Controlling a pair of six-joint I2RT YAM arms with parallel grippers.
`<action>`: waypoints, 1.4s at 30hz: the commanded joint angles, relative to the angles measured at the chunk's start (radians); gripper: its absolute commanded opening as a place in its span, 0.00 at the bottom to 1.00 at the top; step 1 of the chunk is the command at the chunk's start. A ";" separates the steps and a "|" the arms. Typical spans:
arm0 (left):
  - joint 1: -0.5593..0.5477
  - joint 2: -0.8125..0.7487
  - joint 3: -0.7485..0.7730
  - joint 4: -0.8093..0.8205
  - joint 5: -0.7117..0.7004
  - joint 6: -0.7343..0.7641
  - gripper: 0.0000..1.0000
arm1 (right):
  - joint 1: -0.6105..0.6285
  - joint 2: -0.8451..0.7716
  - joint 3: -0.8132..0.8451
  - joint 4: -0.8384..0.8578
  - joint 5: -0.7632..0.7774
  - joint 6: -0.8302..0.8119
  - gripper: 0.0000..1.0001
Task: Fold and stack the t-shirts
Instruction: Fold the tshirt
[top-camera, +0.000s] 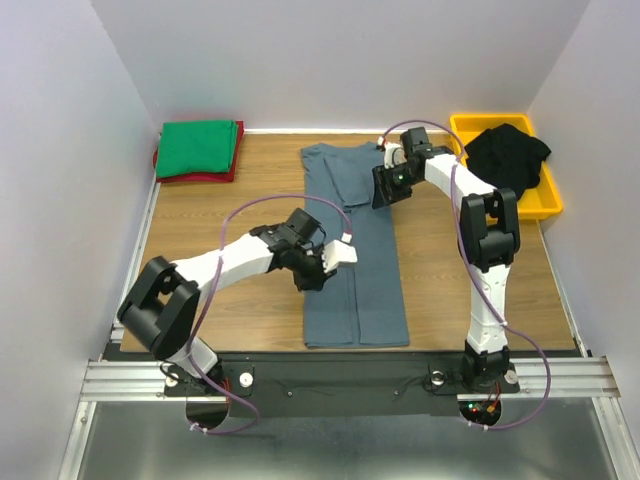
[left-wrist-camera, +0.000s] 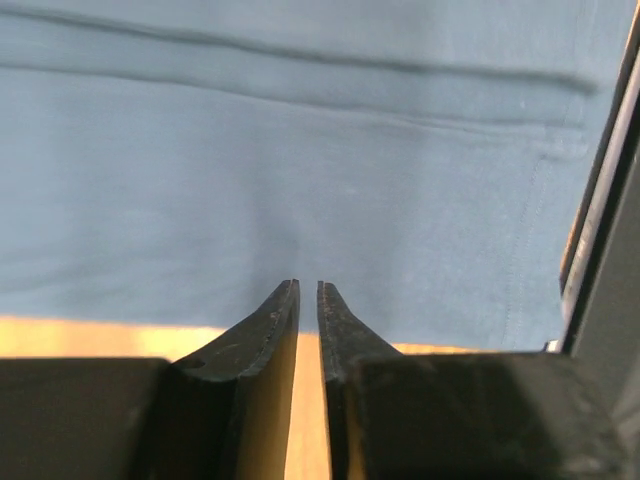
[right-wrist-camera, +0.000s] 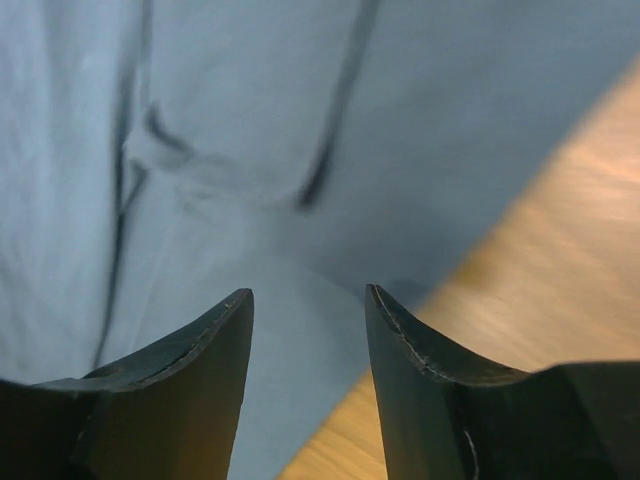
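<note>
The slate blue-grey t-shirt (top-camera: 355, 250) lies flat in the middle of the table, folded into a long strip that runs from back to front. My left gripper (top-camera: 312, 272) is at the strip's left edge near its middle. In the left wrist view it (left-wrist-camera: 308, 285) is shut and empty, with its tips just over the cloth (left-wrist-camera: 300, 150). My right gripper (top-camera: 386, 190) is at the strip's right edge near the back. In the right wrist view it (right-wrist-camera: 308, 292) is open over the cloth's edge (right-wrist-camera: 250, 100). A folded green t-shirt (top-camera: 198, 147) lies on a red one (top-camera: 195, 177) at the back left.
A yellow plastic bin (top-camera: 549, 204) at the back right holds crumpled black t-shirts (top-camera: 508, 152). White walls enclose the table on the left, back and right. Bare wood shows on both sides of the strip.
</note>
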 joint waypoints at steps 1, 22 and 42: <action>0.069 -0.092 -0.012 0.072 0.042 -0.035 0.26 | 0.054 0.011 -0.020 -0.005 -0.074 -0.006 0.53; 0.366 0.521 0.538 0.322 0.016 -0.457 0.23 | 0.060 0.183 0.068 0.082 0.100 0.159 0.50; 0.487 0.777 0.959 0.121 0.001 -0.440 0.22 | 0.058 0.266 0.240 0.082 0.090 0.222 0.58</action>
